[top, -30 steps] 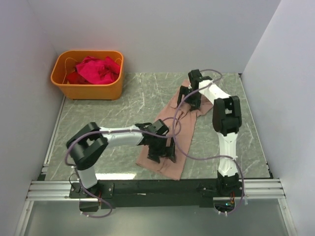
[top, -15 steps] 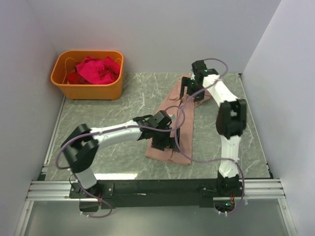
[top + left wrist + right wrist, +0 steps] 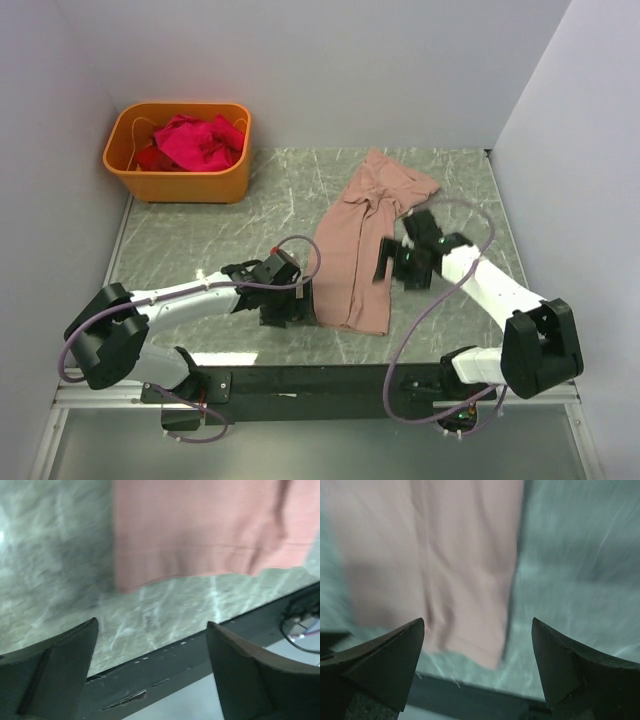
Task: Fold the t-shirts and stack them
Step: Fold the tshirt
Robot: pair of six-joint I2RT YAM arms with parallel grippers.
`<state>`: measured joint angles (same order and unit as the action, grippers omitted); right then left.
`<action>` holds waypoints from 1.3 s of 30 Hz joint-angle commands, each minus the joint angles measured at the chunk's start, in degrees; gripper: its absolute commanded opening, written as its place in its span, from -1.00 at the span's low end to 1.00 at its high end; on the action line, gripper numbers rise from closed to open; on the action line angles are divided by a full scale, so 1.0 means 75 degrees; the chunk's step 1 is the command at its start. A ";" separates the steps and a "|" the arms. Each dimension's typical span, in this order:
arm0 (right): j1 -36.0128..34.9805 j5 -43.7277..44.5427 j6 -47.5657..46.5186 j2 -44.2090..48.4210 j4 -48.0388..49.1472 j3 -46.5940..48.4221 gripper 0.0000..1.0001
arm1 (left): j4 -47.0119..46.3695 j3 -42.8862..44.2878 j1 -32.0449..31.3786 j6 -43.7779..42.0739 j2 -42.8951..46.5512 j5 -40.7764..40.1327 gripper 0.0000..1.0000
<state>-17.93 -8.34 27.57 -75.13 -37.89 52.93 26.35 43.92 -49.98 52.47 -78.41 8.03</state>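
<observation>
A long dusty pink-tan cotton t-shirt (image 3: pixel 352 250), folded lengthwise into a narrow strip, lay on the grey-green marbled surface (image 3: pixel 220 230). Its near hem was flat and its far end was bunched and wrinkled. The left arm's black two-finger gripper (image 3: pixel 290 305) sat low beside the shirt's near left corner, its fingers spread wide and holding nothing. From the left wrist, the shirt's hem (image 3: pixel 200 530) lay just beyond the empty gap of the left gripper (image 3: pixel 152 624). The right arm's black gripper (image 3: pixel 393 263) hung just off the shirt's right edge, about halfway along it, fingers also spread wide and empty. The right wrist view was blurred but showed the shirt's cloth (image 3: pixel 460 555) ahead of that gripper (image 3: pixel 477 622). The step in hand was probably the crosswise fold. To do it well, each set of fingers would need to pinch every layer at a near corner, lift both corners level, and lay the hem squarely over the far half, with the far bunching smoothed first. Well beyond the shirt, off to its left, stood an orange plastic tub (image 3: pixel 180 185). It held a loose heap of bright magenta t-shirts (image 3: pixel 195 140), unfolded.
</observation>
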 commanded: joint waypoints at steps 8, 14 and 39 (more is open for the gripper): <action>-0.1148 -0.1162 0.1105 0.1370 -0.0115 -0.2240 0.82 | -0.1204 -0.0442 0.0322 0.0469 -0.0384 -0.0345 0.53; -0.1441 -0.1126 0.1292 0.1159 -0.0222 -0.2591 0.74 | -0.1344 -0.0396 0.0640 0.0060 -0.0899 -0.0076 0.24; -0.1991 -0.2133 0.1210 0.0548 0.0892 -0.3411 -1.00 | -0.1568 -0.0899 0.0336 0.0574 -0.0456 0.0417 -0.99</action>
<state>-31.11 -21.30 36.38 -73.49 -33.06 30.17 13.69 38.24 -46.39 54.74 -84.36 11.05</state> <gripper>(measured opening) 0.014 0.030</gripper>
